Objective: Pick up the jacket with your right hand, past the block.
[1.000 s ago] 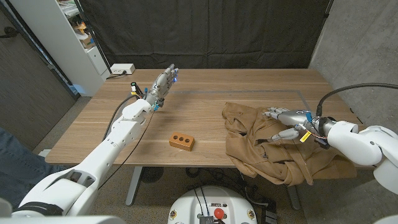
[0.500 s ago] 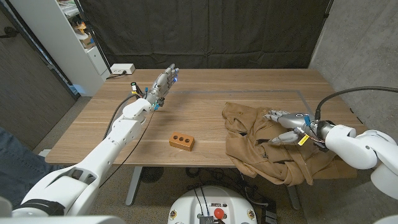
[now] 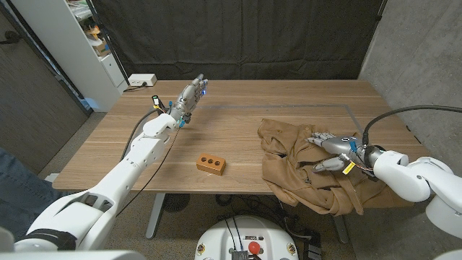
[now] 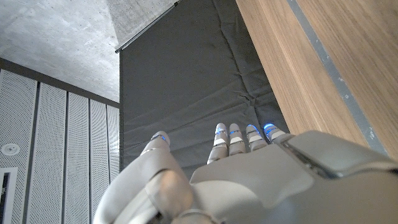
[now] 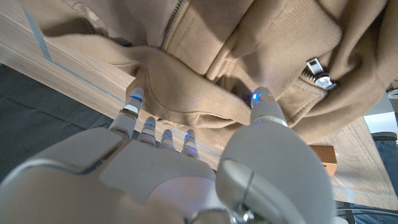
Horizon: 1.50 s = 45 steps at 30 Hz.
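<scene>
Grasp pending: right hand [image 3: 328, 150], fingers spread and holding nothing, is still lowering toward the jacket [image 3: 307, 170] beneath its palm, so closing on a fold comes next.

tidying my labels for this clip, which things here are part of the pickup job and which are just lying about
Part of the job:
- tan jacket, crumpled on the table's right side
- right hand, fingers apart, over the jacket folds
- brown block, near the table's front edge

Just lying about:
- left hand, raised, holding nothing
- white power strip at the far left corner
- white shelf beyond the table
</scene>
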### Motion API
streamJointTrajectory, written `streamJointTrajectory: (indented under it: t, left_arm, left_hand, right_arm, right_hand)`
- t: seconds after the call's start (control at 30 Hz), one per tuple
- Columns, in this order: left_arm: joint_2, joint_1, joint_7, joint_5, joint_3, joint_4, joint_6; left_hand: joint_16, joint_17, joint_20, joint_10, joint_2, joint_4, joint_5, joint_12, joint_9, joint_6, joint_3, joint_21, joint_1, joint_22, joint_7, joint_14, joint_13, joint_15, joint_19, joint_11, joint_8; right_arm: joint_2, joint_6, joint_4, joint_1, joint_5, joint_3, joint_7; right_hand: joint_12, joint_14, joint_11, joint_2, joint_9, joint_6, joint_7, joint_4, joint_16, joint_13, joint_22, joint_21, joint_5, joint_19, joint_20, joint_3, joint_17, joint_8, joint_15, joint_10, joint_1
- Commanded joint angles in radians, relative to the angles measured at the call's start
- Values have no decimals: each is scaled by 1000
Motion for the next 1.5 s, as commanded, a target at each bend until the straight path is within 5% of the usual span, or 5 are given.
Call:
streamJointTrajectory:
  t: [0.03,1.13,1.27,1.37,1.5]
  left_arm:
    - [-4,-9,-1,6,7,10,8]
    - [5,6,15,13,10,-22,30]
    - [7,9,17,14,10,-28,33]
    - [9,13,18,12,8,-33,34]
    - [12,20,22,10,5,-41,34]
  left_hand:
    - [1,2,-3,1,11,-6,-2,6,5,9,1,5,0,6,1,-11,1,-1,-6,-1,-1]
    - [1,3,15,0,12,-9,-2,5,5,11,-1,7,-3,6,-1,-12,1,-1,-6,-3,-2]
    - [1,3,19,-1,12,-9,-2,5,5,12,-1,8,-4,6,-1,-12,1,-2,-5,-3,-2]
    - [1,3,22,0,12,-10,-2,5,5,12,-1,8,-4,6,-1,-12,1,-1,-5,-3,-2]
    - [2,3,31,0,12,-10,-2,5,5,13,-2,8,-5,6,-2,-11,1,-2,-3,-2,-2]
  right_arm:
    - [-59,-50,24,19,-4,-91,-31]
    - [-208,-209,134,250,56,-476,-187]
    - [-199,-210,155,285,59,-521,-208]
    - [-183,-209,178,315,60,-555,-221]
    - [-156,-207,216,358,38,-609,-233]
  right_hand:
    - [4,-6,-3,1,1,-4,-11,2,4,0,4,0,11,7,0,-6,1,3,-3,-9,14]
    - [12,9,-19,10,2,3,-45,-1,14,0,5,2,29,17,-2,-2,2,8,-24,2,58]
    - [20,61,-28,23,3,14,-56,-7,33,1,10,30,46,104,-9,8,2,13,-43,19,130]
    - [32,151,-36,27,6,58,-68,3,62,6,11,84,55,305,-19,-1,9,22,-71,64,203]
    - [46,218,-40,49,10,90,-83,9,94,13,8,117,52,447,-34,-7,28,28,-104,112,245]
